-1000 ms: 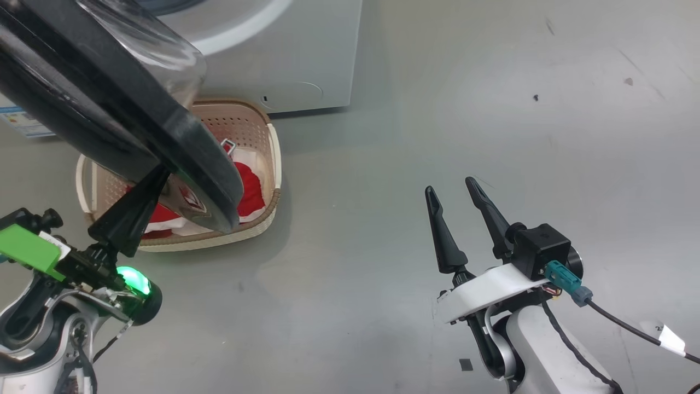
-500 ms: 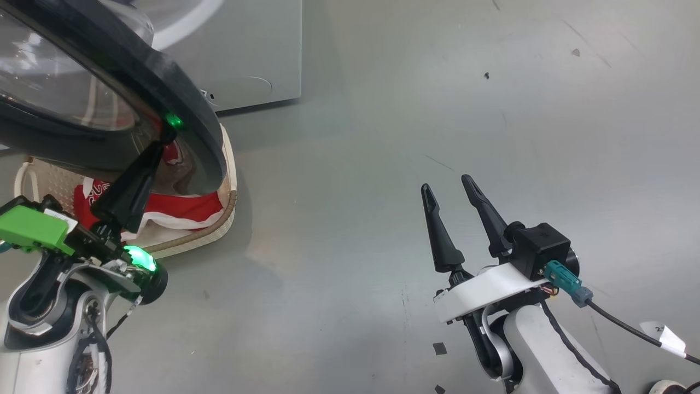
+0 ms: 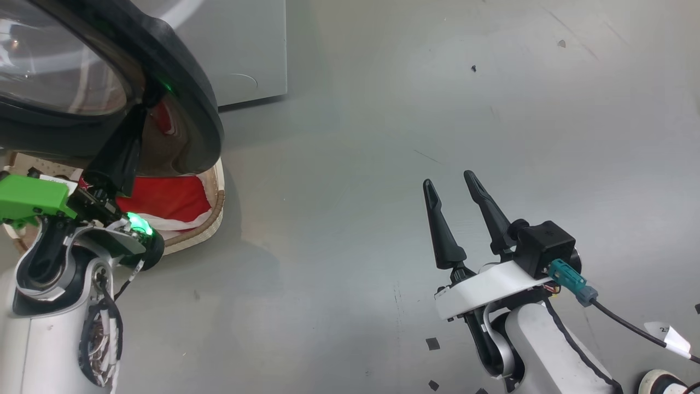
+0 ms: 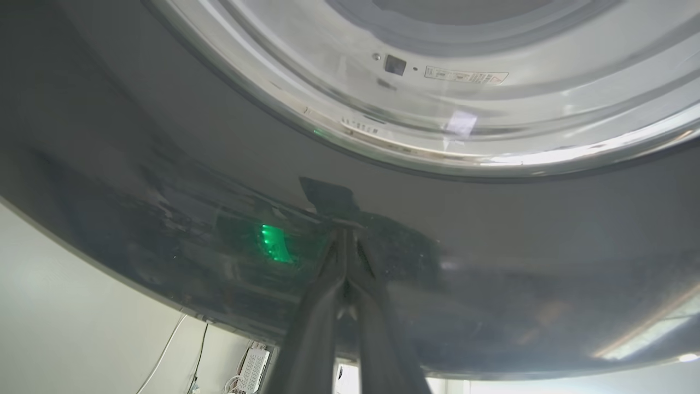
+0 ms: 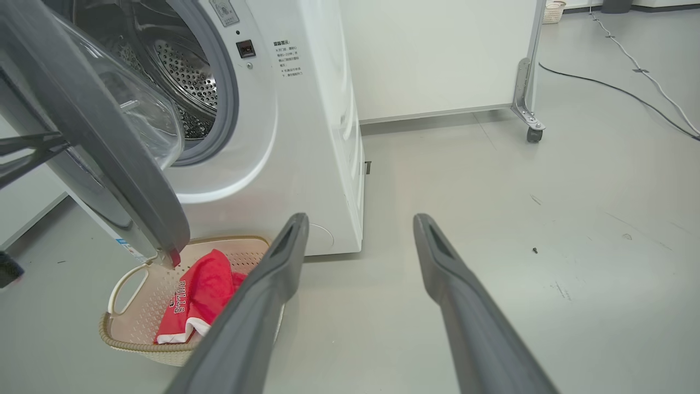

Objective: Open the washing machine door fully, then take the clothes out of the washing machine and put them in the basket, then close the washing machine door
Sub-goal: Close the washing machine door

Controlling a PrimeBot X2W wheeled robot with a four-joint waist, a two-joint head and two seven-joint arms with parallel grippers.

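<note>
Head view: clenched left claw (image 3: 141, 112) touches glossy round door (image 3: 205, 117); right claw (image 3: 449, 181) spread.

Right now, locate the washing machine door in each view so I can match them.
Head view: the washing machine door fills the upper left, black rim overhanging the basket.
Left wrist view: its dark rim spans the middle; the shut left end effector touches it.
Right wrist view: upper left, edge-on, open.
Shared landmark: the basket under the door, head and right wrist views.

White arms (image 3: 552, 350), right hand (image 3: 448, 179) with black tapered fingers (image 3: 442, 235), teal connector (image 3: 566, 275).
</note>
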